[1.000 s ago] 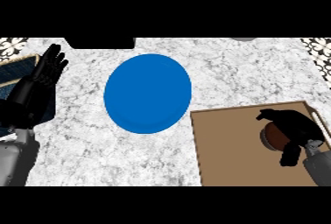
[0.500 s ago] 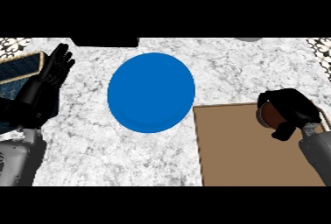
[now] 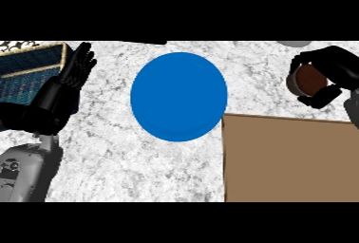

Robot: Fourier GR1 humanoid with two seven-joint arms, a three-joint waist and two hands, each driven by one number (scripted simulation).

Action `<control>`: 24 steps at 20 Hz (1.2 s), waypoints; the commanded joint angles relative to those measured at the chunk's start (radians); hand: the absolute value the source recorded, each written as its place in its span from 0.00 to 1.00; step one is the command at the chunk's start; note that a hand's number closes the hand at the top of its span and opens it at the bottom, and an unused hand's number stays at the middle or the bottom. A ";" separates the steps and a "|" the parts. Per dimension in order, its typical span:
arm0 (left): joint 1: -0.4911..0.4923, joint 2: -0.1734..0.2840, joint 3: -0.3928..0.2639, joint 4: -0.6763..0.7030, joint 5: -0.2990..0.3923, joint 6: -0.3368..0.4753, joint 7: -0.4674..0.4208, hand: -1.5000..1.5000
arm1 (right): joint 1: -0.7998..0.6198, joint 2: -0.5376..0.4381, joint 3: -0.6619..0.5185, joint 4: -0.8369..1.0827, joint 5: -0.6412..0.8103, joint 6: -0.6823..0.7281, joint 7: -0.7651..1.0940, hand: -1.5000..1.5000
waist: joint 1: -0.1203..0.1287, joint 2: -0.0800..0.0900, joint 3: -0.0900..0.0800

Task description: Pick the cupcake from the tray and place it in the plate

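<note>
Risk: cupcake [image 3: 309, 79] could slip free over bare marble, because the right hand [image 3: 329, 73] carries it off the tray and still well apart from the plate; its brown top and greyish side show between the curled fingers, but how securely it sits cannot be told.
Second risk: a release too early would land it on the counter [image 3: 126, 161] between tray and plate, or on the plate's rim, where it may tip; the hand hides part of the cupcake, so its tilt cannot be judged.
Cupcake: off the tray, held beyond the tray's far edge near the counter's far right corner, to the right of the plate.
Right hand: fingers and thumb wrapped round the cupcake, forearm entering from the right edge of the view.
Plate [image 3: 179, 96]: blue, round, bare, at the middle of the counter toward the far edge, its near right rim just beside the tray's far left corner.
Tray [image 3: 291, 161]: brown, at the counter's near right corner, nothing showing on it.
Left hand [image 3: 67, 88]: resting at the counter's left edge, fingers straight and pointing up, holding nothing.
Next need: a leftward carry until the cupcake sits over the plate's middle, then a low release.
</note>
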 commanded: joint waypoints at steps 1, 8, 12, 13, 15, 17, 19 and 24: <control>-0.028 0.007 0.022 0.023 0.010 -0.007 -0.012 0.50 | -0.111 0.010 -0.051 0.131 -0.067 -0.003 -0.206 1.00 | -0.008 0.001 0.000; -0.006 0.008 0.016 0.015 0.002 -0.005 0.016 0.50 | -0.299 0.059 -0.143 0.261 -0.241 0.220 -0.439 1.00 | -0.028 -0.019 -0.003; -0.013 0.013 0.038 0.037 -0.015 0.014 0.014 0.50 | -0.358 0.163 -0.125 0.358 -0.234 0.220 -0.494 1.00 | -0.053 -0.022 -0.004; 0.002 0.002 0.021 0.021 -0.020 0.009 -0.005 0.50 | -0.410 0.151 -0.130 0.382 -0.237 0.253 -0.486 1.00 | -0.051 -0.023 -0.005; 0.039 0.013 0.043 0.023 -0.004 -0.005 -0.013 0.50 | -0.384 0.204 -0.100 0.389 -0.221 0.221 -0.524 1.00 | -0.065 -0.027 -0.005; 0.007 0.034 0.065 0.018 0.010 -0.012 0.035 0.50 | -0.451 0.229 -0.105 0.415 -0.229 0.250 -0.481 1.00 | -0.071 -0.030 -0.005; 0.072 0.037 0.071 -0.021 0.018 -0.023 0.026 0.50 | -0.471 0.255 -0.098 0.437 -0.222 0.242 -0.464 1.00 | -0.070 -0.032 -0.005; 0.072 0.006 0.047 -0.011 -0.015 -0.007 0.001 0.50 | -0.545 0.415 -0.087 0.425 -0.241 0.258 -0.324 1.00 | -0.086 -0.038 -0.006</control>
